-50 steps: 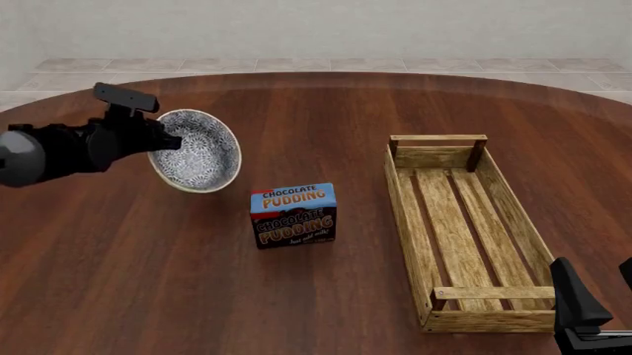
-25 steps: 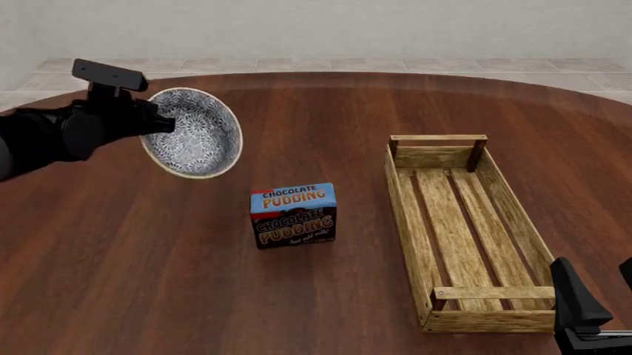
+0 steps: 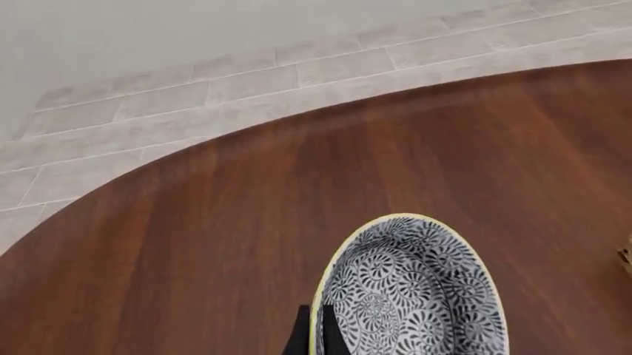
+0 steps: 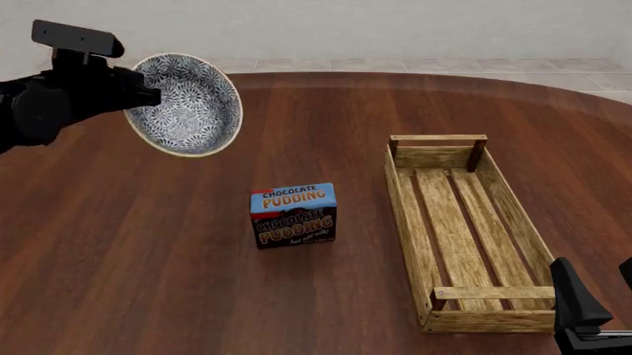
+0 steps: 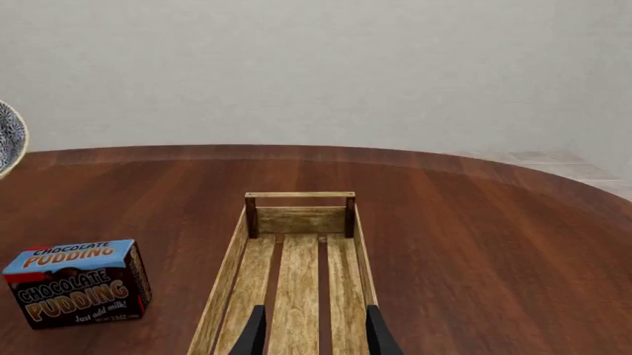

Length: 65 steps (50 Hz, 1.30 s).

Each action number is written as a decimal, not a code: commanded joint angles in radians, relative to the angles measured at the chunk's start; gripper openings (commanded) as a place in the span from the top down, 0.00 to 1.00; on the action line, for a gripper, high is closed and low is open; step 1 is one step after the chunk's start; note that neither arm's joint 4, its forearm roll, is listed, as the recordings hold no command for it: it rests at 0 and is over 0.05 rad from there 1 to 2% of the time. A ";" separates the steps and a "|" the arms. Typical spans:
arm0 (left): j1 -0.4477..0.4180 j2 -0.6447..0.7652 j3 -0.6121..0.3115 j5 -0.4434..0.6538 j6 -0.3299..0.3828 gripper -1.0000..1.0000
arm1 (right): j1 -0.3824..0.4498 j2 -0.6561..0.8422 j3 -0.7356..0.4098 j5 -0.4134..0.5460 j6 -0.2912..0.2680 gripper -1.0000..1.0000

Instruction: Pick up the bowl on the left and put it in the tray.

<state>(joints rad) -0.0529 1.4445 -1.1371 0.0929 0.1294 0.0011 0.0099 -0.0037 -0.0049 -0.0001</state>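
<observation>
The bowl (image 4: 183,104) hangs in the air at the far left of the desk (image 4: 148,281), tipped on edge so its patterned inside faces the front camera, well apart from the tray (image 4: 464,229) on the right. The left pincer (image 3: 313,339) is closed on the bowl's cream rim, one finger inside and one outside, as the left wrist view shows. The bowl looks like glazed ceramic: stiff, fairly heavy for its size, smooth enough to slip, and likely to chip if dropped. A pinch on the thin rim seems the only practical hold, yet it lets the bowl swing or twist, so a slow carry would suit it. The right pincer (image 5: 312,333) hovers over the near end of the tray with its fingers spread apart and nothing between them. A chocolate pudding box (image 4: 293,215) stands upright between bowl and tray, nearer the front, and the carry should pass behind or above it. The desk is round, dark polished wood, hard and glossy. Beyond it lie pale floor tiles (image 3: 148,111) and a plain light wall (image 5: 316,66).
</observation>
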 commanded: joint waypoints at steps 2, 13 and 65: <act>-0.026 -0.076 -0.017 0.045 -0.020 1.00 | 0.000 0.000 0.000 0.000 0.000 0.00; -0.080 -0.107 0.008 0.053 -0.028 1.00 | 0.000 0.000 0.000 0.000 0.000 0.00; -0.351 -0.156 -0.004 0.116 -0.117 1.00 | 0.000 0.000 0.000 0.000 0.000 0.00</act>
<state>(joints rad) -0.3643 1.2721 -1.1268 0.2107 0.0225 0.0011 0.0100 -0.0037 -0.0049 0.0000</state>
